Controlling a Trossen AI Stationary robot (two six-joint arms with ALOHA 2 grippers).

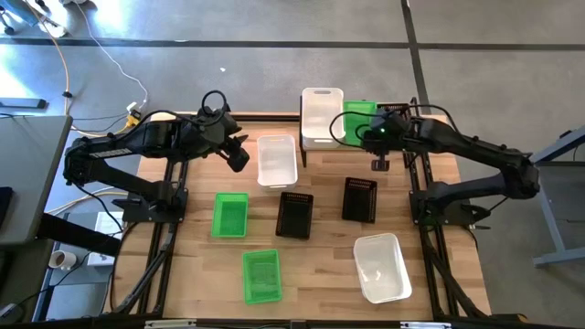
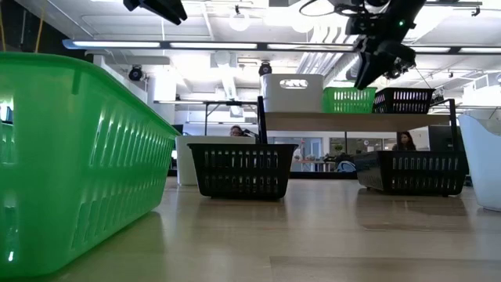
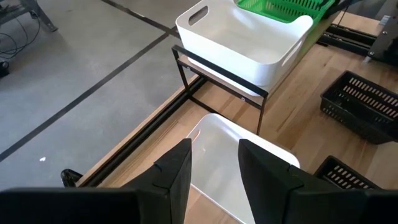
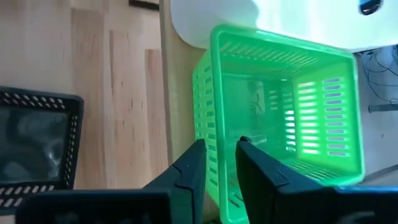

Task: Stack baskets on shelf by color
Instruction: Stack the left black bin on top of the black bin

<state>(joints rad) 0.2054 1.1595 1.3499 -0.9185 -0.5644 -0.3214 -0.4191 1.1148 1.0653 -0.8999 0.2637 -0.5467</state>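
High view: shelf (image 1: 340,143) at the table's far edge carries one white basket (image 1: 321,115), one green basket (image 1: 358,120) and a black one, best seen in the low view (image 2: 402,99). Six are on the tabletop: white (image 1: 276,159) near the left arm, white (image 1: 382,267) at front right, two green (image 1: 229,215) (image 1: 261,275), two black (image 1: 294,215) (image 1: 359,199).

Right gripper (image 4: 216,165) sits over the shelf, fingers straddling the green basket's near wall, narrow gap, looks not clamped yet, so I'd call it released. Left gripper (image 3: 214,163) hovers to the left of the white tabletop basket, fingers parted, holding nothing.

Handling, my read: thin moulded plastic, light, fairly stiff; slotted green and black walls flex a bit and give grip, smooth white walls likely slipperier. Best hold is pinching a wall at the rim, mid-side so it hangs level; white ones have handle cutouts.

Look: green is bright with slotted walls and tapered sides; black same form; white solid-walled, slightly larger, rounded corners
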